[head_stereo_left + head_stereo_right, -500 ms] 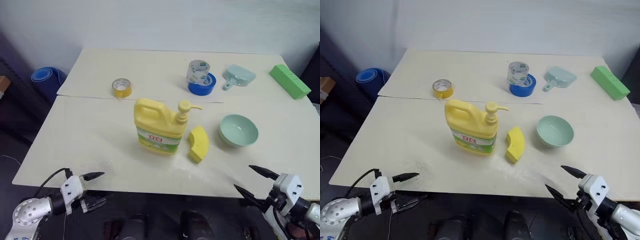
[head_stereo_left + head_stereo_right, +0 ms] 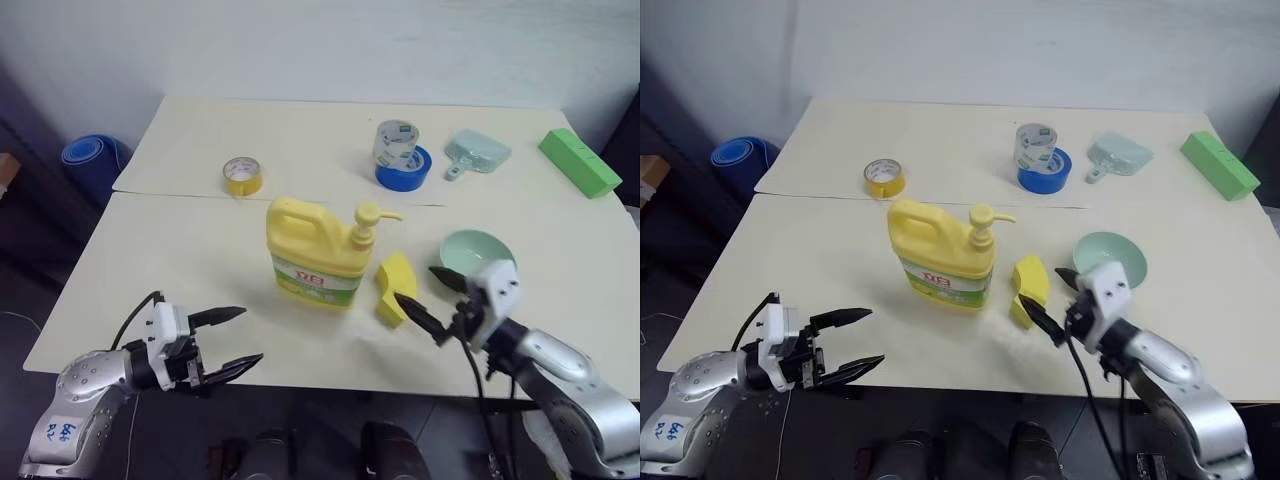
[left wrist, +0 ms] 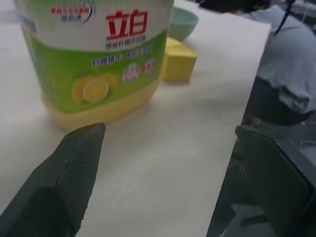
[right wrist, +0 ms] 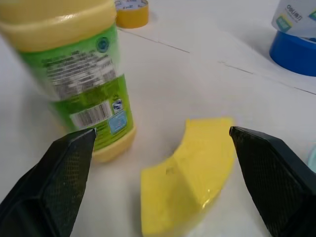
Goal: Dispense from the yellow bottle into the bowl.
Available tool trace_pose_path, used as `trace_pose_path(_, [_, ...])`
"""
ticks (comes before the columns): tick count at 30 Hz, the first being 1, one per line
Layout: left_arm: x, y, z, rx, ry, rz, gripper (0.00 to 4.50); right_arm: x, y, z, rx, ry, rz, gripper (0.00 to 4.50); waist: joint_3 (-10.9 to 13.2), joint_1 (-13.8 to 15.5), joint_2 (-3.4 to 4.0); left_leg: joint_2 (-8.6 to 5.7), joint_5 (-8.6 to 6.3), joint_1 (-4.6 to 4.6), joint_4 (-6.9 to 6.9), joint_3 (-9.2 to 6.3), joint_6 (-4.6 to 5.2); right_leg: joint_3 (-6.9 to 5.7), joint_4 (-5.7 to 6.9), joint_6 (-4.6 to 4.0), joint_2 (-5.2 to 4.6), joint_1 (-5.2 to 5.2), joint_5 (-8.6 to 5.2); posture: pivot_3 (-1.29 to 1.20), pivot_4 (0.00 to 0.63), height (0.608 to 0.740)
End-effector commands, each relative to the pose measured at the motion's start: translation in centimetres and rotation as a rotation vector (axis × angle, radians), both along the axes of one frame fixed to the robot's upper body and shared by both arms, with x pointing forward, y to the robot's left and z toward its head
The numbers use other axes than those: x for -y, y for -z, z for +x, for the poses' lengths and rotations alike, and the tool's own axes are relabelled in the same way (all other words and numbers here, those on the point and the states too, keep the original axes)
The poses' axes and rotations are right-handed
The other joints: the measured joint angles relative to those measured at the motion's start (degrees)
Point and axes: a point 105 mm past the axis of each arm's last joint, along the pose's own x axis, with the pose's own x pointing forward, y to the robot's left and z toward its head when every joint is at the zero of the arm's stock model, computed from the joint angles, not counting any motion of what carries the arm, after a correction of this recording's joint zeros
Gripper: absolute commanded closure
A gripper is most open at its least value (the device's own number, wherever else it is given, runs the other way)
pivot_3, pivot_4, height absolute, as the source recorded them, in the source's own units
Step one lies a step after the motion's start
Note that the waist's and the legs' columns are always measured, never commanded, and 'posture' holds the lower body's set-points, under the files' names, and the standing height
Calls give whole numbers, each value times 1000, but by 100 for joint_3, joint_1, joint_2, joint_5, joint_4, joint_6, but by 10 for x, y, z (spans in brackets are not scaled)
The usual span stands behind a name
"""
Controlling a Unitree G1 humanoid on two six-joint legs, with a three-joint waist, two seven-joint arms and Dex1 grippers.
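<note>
Table (image 2: 180,270): I see a pale top filling most of the head view, with a seam across its upper half; the near edge runs along the lower part of the frame, and both my arms reach in over it.
Yellow bottle (image 2: 315,255): it stands upright at centre frame, handle to the left, pump spout pointing right toward the bowl, so I judge it is set ready to be pressed, not lifted.
Bowl (image 2: 478,258): right of centre, mouth up, apart from the bottle; the spout does not overhang it, so one of them needs shifting.
Sponge wedge (image 2: 397,288): it lies between bottle and bowl, narrowing that lane.
Right gripper (image 2: 430,295): fingers spread wide, empty, hovering well above the table near the wedge and in front of the bowl.
Left gripper (image 2: 228,340): spread wide, empty, lower left at the near edge, aimed at the bottle's label side.
Open room: bare table lies left of the bottle; the tape rolls (image 2: 402,155) and scoop (image 2: 477,152) sit well clear at upper frame.
</note>
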Motion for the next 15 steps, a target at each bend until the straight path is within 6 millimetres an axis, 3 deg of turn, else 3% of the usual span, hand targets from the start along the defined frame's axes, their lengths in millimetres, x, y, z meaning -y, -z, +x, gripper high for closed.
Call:
trace_pose_path(1, [12, -4, -5, 6, 37, -18, 27, -4, 8, 18, -63, 130, -28, 0, 0, -14, 0, 0, 0, -4, 0, 5, 0, -3, -1, 0, 1, -4, 0, 0, 150, 740])
trace_pose_path(5, [14, 1, -9, -5, 16, -24, 27, -5, 11, 39, -83, 223, -53, 0, 0, -25, 0, 1, 2, -37, 11, 13, -4, -10, 7, 0, 2, -32, 0, 0, 150, 740])
trace_pose_path(10, [17, 2, -12, 7, 6, -23, 27, -8, 36, 43, -191, 242, -85, 0, 0, -15, -1, -1, 2, -44, 12, 14, -4, -11, 11, 0, 2, -38, 0, 0, 150, 740])
trace_pose_path(15, [19, -1, -8, 38, -13, -33, 27, -8, 39, 52, -242, 267, -56, 0, -1, -30, -1, 1, 3, -39, 16, 20, -5, -7, 18, 0, 3, -38, 0, 0, 150, 740])
